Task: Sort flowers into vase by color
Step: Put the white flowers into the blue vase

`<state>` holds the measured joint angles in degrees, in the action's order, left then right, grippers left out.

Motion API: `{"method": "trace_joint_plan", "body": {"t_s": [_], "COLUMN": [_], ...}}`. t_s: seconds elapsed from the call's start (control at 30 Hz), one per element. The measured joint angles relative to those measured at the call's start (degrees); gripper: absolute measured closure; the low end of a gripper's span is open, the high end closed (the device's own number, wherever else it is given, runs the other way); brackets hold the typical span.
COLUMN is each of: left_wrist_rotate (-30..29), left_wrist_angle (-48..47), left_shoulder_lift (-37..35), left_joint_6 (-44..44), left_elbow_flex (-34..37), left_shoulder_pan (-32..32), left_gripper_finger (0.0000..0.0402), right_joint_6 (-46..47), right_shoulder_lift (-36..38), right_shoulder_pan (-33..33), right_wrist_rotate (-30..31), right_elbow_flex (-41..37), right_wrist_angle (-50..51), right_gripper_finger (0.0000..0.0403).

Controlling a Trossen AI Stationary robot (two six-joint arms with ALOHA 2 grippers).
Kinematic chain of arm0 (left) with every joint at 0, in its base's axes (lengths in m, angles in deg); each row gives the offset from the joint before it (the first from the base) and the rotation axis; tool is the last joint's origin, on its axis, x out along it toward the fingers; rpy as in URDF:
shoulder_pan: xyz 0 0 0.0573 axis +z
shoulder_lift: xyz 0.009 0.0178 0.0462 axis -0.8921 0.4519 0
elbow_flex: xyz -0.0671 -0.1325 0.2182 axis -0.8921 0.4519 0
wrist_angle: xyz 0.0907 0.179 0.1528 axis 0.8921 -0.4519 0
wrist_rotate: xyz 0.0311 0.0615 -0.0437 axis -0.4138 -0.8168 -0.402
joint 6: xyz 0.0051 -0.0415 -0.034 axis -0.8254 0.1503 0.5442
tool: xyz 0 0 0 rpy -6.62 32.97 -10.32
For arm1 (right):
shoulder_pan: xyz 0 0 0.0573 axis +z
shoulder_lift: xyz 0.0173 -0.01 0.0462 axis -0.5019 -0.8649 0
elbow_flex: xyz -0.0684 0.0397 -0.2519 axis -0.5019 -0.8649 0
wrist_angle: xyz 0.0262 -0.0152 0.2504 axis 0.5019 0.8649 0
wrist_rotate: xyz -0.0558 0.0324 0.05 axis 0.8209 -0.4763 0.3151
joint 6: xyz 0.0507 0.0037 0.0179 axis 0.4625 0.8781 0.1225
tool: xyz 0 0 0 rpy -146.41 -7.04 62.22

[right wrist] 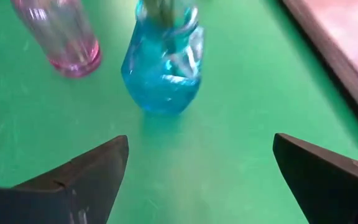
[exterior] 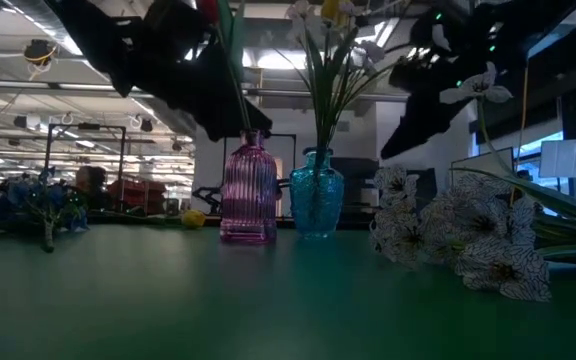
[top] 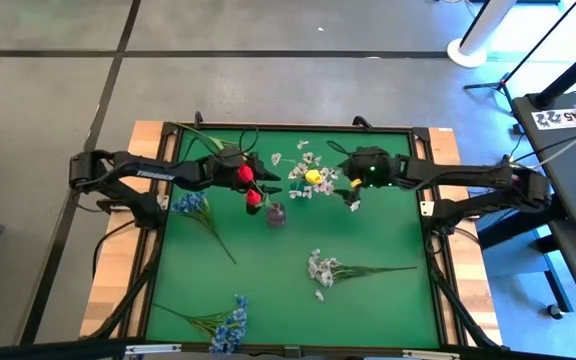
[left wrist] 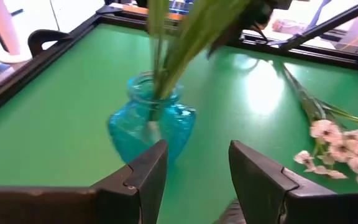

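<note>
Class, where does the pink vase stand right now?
In the low view the pink vase stands upright on the green table, just left of the blue vase, near the table's middle.

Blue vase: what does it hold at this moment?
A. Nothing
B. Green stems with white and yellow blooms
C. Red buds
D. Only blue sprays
B: the low view shows green stems rising out of the blue vase, topped by white and yellow blooms in the high view.
</note>
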<state>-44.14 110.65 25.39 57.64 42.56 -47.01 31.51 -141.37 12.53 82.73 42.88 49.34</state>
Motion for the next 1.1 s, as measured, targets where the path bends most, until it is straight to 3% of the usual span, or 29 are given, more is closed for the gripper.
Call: {"method": "trace_joint_plan", "body": {"t_s": [0.17,0.27,0.4,0.53,0.67,0.8,0.97,1.1], "left_wrist_rotate": [0.0,-0.2,-2.5,-9.0,-13.6,-16.3,-20.8,-22.4], "left_wrist_angle": [0.4,0.5,-2.8,-8.4,-13.4,-17.9,-23.6,-27.9], "left_shoulder_lift": [0.0,-0.1,-2.3,-7.0,-11.7,-15.3,-18.0,-20.5], "left_joint_6": [2.9,4.5,4.5,2.6,1.5,2.0,4.2,7.4], "left_elbow_flex": [0.0,0.0,0.0,-0.1,-0.1,-0.1,-0.1,-0.1], "left_shoulder_pan": [-3.7,-7.0,-11.4,-13.8,-13.8,-12.6,-11.9,-11.9], "left_gripper_finger": [0.0234,0.0234,0.0234,0.0234,0.0234,0.0234,0.0234,0.0234], "right_joint_6": [1.3,3.8,14.3,27.7,39.2,46.7,49.6,49.7], "right_shoulder_lift": [7.5,11.6,14.4,14.1,11.0,4.5,-7.0,-15.9], "right_shoulder_pan": [0.6,4.7,16.3,33.2,48.0,57.6,62.7,62.6], "right_wrist_rotate": [1.3,-0.7,0.5,10.7,20.6,25.9,26.2,25.1], "right_elbow_flex": [0.0,0.0,0.0,0.0,0.0,0.0,0.0,0.0], "right_wrist_angle": [4.3,10.0,18.2,24.0,23.8,21.3,13.4,7.9], "right_gripper_finger": [0.0004,0.0007,0.0021,0.0035,0.0046,0.0051,0.0052,0.0052]}}
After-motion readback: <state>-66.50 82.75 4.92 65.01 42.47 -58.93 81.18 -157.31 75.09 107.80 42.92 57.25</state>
